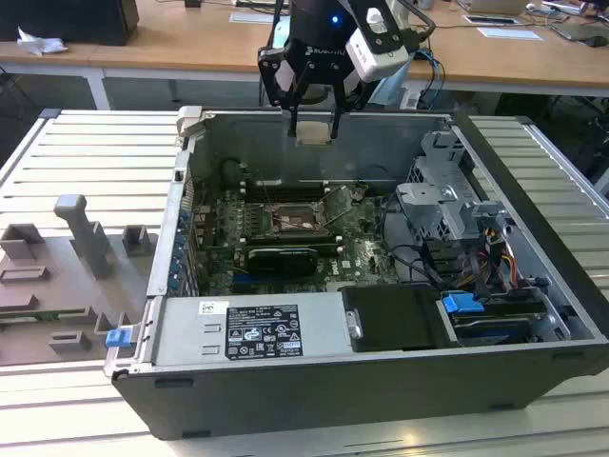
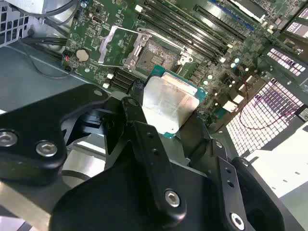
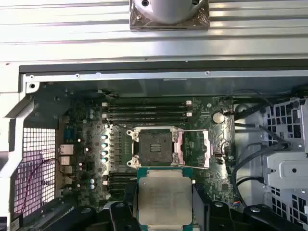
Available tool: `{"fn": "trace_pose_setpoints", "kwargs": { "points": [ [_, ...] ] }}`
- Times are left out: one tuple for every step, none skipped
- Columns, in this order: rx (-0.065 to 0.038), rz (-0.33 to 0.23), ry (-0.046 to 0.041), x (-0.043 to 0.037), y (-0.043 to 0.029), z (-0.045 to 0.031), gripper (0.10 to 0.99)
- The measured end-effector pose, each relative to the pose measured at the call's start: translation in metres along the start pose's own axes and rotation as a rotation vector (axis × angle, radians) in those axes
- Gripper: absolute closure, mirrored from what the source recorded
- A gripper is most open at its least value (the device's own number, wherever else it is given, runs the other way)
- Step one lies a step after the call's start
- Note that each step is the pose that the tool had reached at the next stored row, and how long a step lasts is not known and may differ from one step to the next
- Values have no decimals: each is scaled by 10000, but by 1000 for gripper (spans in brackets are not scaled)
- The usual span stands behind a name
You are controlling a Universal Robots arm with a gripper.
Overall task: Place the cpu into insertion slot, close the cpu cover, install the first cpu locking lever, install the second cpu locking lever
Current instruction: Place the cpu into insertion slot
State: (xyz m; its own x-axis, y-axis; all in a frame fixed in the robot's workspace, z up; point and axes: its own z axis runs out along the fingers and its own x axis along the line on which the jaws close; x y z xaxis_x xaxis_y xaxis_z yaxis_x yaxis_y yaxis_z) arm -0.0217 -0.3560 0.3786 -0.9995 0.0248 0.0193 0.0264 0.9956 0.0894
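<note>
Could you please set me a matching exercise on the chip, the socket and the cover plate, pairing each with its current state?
Things:
1. chip
2. socket
3. cover plate

States:
A. swung open to one side
B. gripped in the tool, raised over the open case
C. empty, dark centre showing

Pairs: 1-B; 2-C; 3-A

From where I stand I count one cpu, one insertion slot and one cpu cover. There is one gripper and one open computer case.
</note>
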Motion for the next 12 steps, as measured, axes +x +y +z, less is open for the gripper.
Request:
{"fn": "trace_pose_setpoints", "kwargs": {
  "points": [
    [0,5,0,0,0,0,545],
    [-2,58,-5,0,0,0,545],
    [-2,158,-13,0,0,0,545],
    [-3,196,-17,0,0,0,545],
    [-3,220,-19,0,0,0,545],
    [-4,248,-22,0,0,0,545],
    [-5,285,-25,0,0,0,545],
    [-6,307,-27,0,0,0,545],
    [-7,349,-31,0,0,0,545],
    [-7,376,-33,0,0,0,545],
    [-7,398,-35,0,0,0,545],
    [-8,438,-39,0,0,0,545]
  ]
}}
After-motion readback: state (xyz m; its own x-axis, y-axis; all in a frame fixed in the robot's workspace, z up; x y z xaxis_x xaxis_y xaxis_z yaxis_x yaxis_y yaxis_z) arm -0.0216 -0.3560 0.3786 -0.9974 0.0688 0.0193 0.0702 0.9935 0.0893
